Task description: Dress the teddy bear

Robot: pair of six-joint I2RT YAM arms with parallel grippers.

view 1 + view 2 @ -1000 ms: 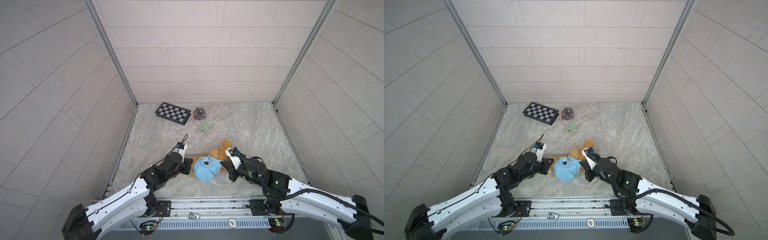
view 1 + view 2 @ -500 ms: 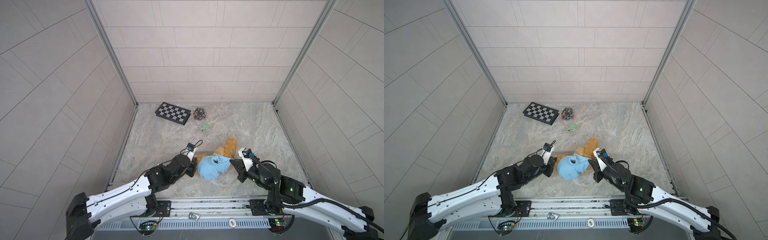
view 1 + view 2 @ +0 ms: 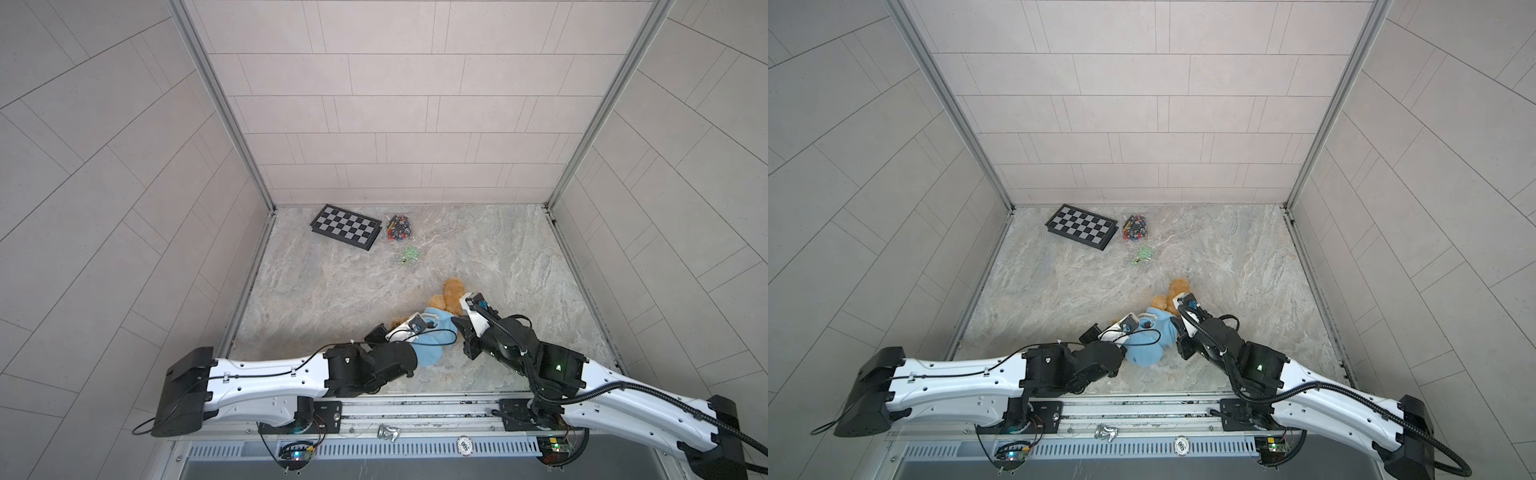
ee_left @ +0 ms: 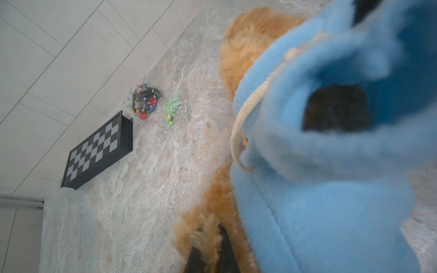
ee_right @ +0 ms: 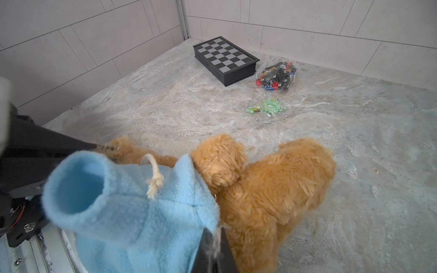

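The left gripper (image 4: 211, 230) is clamped on a tuft of golden fur. This looks like a limb of the teddy bear (image 5: 272, 189), just beside the empty sleeve (image 5: 75, 186) of the hoodie (image 5: 142, 212). The bear lies at the front middle of the table (image 3: 498, 257), well apart from the chessboard (image 3: 345, 227) at the back. The blue hoodie covers part of its body and much fur is bare. Further right, the right gripper (image 5: 215, 232) is closed, apparently pinching the hoodie's hem where it meets the fur. The step looks like drawing the garment further on. The left should hold the bear firm while the right pulls slowly and low — a jerk could slip the fleece free or drag the bear.
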